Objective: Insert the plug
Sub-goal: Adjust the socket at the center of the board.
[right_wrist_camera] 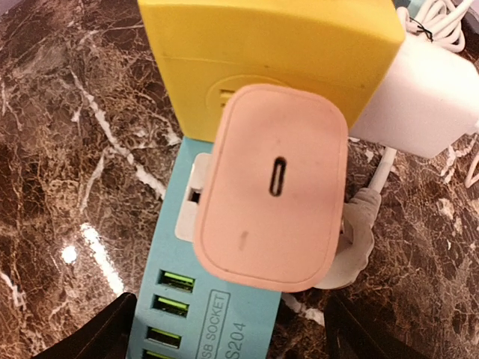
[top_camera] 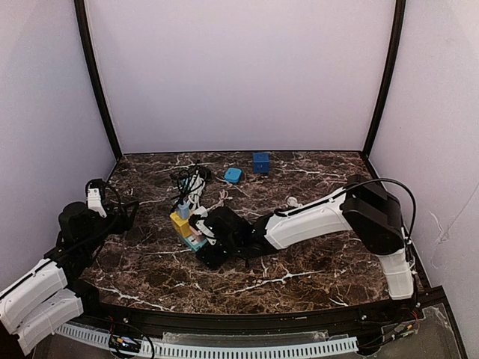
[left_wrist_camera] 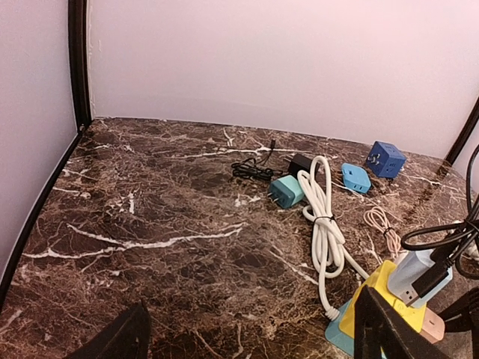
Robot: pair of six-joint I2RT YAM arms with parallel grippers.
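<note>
At mid-table, slightly left, the pink plug [right_wrist_camera: 273,187] sits on the teal power strip [right_wrist_camera: 217,314], just beside the yellow cube [right_wrist_camera: 269,45]. If it is only half seated, a skewed push could jam it or shift the strip. Around it the right gripper [right_wrist_camera: 236,333] stands spread, not touching; the left gripper [left_wrist_camera: 251,336] gapes, holding nothing. No containers show.

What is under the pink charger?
A blue socket strip with green USB ports, and a yellow socket cube behind it. The pink charger hides its own prongs, so whether it is plugged in cannot be seen.
</note>
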